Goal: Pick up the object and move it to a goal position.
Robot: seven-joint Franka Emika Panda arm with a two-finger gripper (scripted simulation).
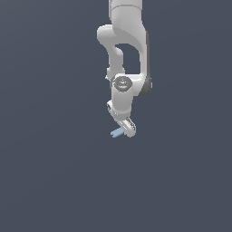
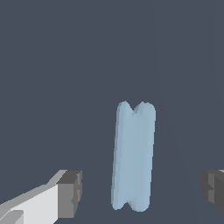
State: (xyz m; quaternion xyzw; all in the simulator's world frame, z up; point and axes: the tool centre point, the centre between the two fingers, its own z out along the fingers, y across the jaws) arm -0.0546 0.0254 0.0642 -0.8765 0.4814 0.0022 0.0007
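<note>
— Dark slate-grey ground [image 1: 54,181] lay all around me, flat and featureless. What step were you on?

— Closing in for the grasp, I judged. My claw [image 2: 140,192] was spread wide; in the wrist view one dark pad [image 2: 70,192] showed on one side and the other pad [image 2: 214,190] on the far side, well apart.

— And the object?

— The light-blue bar [image 2: 133,157] lay between my pads, touching neither, somewhat nearer the first pad than the second. Its long axis ran across the line that joined them, so I would have closed on its narrow width.

— Had you lifted it?

— No. In the exterior view the bar [image 1: 117,132] poked out just beside my fingertips, low at the ground as far as I could tell. My arm [image 1: 124,54] hung straight above it.

— What did the next move call for?

— Probably a small shift to centre it, then a close on the bar and a lift. I saw no goal marker in either view, so I couldn't say where it had to go.
</note>
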